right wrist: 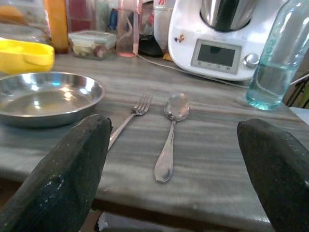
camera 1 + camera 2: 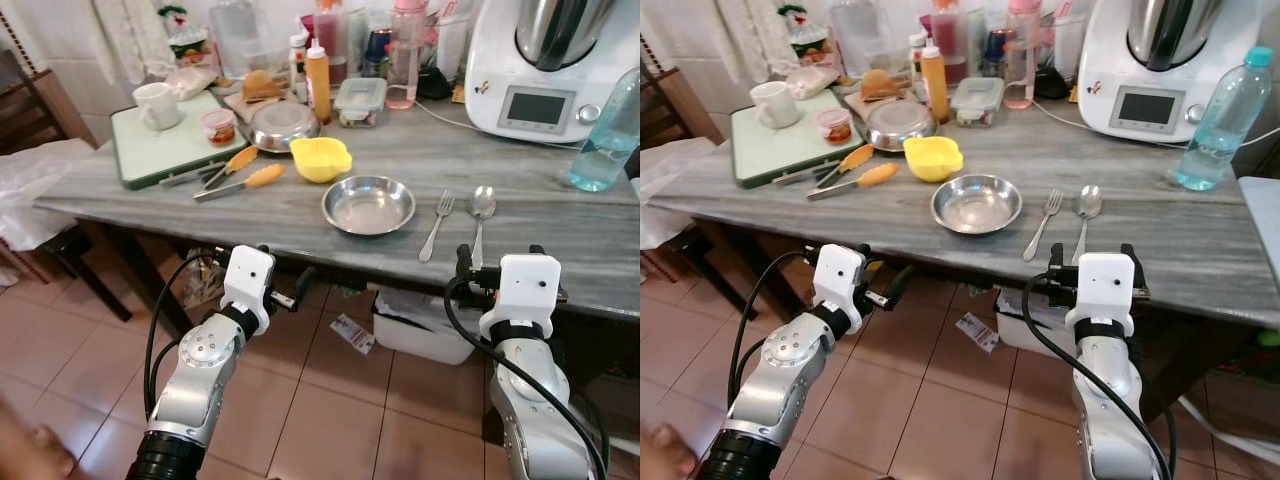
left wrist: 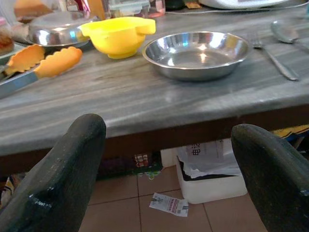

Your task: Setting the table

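The robot stands at the near edge of a long grey marbled desk [image 2: 560, 235], both claws held low in front of that edge, neither touching anything. The left claw [image 3: 169, 159] has its two black fingers spread wide apart and empty, pointed at the round shallow steel bowl [image 2: 368, 205]. The right claw [image 1: 178, 159] is likewise spread and empty, aimed at the steel fork [image 2: 437, 224] and the steel spoon [image 2: 481, 212].

The bowl sits near the middle of the near edge, with fork and spoon lying side by side just to its right, handles toward the robot. That reads as a place setting, so I'd judge this setting close to complete, and the claws look placed for a straight reach.

Behind the bowl, almost touching it, is a yellow plastic bowl with handles [image 2: 320, 158]. Further toward the left end lie orange-tipped tongs [image 2: 240, 178] and a pale green tray [image 2: 165, 150] carrying a white mug [image 2: 157, 105]. Along the far edge stand bottles, a clear lidded container [image 2: 360, 100] and a white kitchen machine [image 2: 545, 70]; a clear blue-tinted water bottle [image 2: 607, 135] stands at the right end. The crowded back would hinder any long reach; the near strip is open.
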### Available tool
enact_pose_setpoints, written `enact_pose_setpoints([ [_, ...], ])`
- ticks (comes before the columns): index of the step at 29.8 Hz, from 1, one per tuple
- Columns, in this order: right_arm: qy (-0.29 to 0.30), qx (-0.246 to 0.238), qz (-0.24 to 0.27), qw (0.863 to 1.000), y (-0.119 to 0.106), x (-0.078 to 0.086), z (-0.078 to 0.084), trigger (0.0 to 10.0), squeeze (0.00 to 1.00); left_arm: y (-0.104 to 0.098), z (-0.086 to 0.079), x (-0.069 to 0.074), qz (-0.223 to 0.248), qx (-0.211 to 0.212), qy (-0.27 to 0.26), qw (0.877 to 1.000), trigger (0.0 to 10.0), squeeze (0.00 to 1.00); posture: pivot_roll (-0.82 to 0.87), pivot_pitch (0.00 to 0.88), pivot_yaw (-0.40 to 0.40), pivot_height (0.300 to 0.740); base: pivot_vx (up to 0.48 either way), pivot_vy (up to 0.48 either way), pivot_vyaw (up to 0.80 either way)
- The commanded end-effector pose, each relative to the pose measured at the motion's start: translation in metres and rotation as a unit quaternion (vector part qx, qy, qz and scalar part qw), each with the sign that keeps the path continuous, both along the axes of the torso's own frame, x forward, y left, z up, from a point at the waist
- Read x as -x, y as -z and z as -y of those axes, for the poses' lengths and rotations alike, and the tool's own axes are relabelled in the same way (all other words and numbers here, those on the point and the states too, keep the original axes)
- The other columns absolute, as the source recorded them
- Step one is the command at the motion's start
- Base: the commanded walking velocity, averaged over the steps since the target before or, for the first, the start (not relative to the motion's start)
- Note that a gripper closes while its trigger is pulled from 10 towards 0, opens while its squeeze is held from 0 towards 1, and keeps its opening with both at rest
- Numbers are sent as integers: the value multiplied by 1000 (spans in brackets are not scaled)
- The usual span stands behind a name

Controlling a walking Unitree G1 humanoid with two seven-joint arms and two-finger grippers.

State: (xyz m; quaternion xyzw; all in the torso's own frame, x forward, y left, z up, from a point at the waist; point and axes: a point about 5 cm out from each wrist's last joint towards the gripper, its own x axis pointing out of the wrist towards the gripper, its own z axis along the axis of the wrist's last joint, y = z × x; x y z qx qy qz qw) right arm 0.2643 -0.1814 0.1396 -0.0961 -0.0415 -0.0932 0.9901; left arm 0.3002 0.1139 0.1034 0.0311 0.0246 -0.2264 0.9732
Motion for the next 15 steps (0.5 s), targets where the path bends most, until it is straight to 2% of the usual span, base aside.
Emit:
enact_pose_setpoints([
  [1, 2, -4, 3, 1000, -1, -1, 0, 10000, 0, 0, -2, -2, 1, -6, -5, 1000, 10000, 0, -126, 0, 100, 740, -307, 0, 0],
  [12, 4, -3, 2, 1000, -1, -1, 0, 10000, 0, -1, -2, -3, 3, -6, -2, 1000, 10000, 0, -121, 0, 92, 740, -299, 0, 0],
  [15, 1, -2, 2, 1000, -1, 0, 0, 10000, 0, 0, -1, -1, 4, -3, 2, 1000, 10000, 0, -122, 0, 88, 740, 0, 0, 0],
])
